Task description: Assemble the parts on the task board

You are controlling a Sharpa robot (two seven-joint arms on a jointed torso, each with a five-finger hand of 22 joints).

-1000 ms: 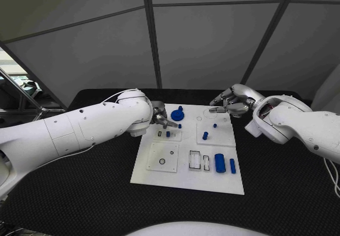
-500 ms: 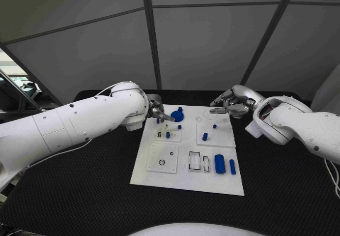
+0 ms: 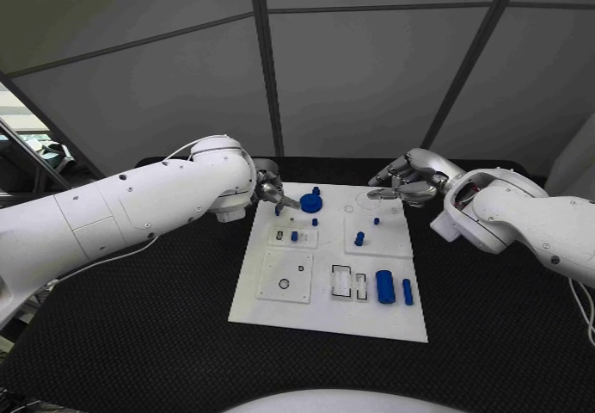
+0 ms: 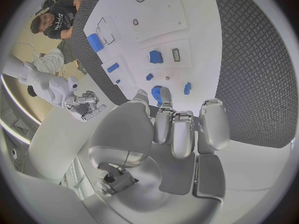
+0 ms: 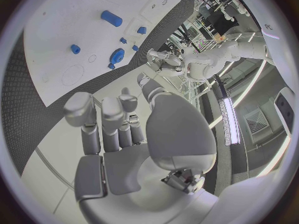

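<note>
Several blue parts (image 3: pixel 384 286) on the white task board (image 3: pixel 325 320).

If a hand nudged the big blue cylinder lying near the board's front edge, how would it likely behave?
The blue cylinder lies on its side on the task board, so it would probably roll if pushed across its length. It looks rigid and smooth, likely plastic, so fingers might slip on it. It seems light for its size.

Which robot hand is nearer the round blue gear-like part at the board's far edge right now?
Left. The left robot hand sits just beside the round blue gear-like part, fingertips almost at it. The right robot hand hovers off the white task board's opposite far corner.
</note>
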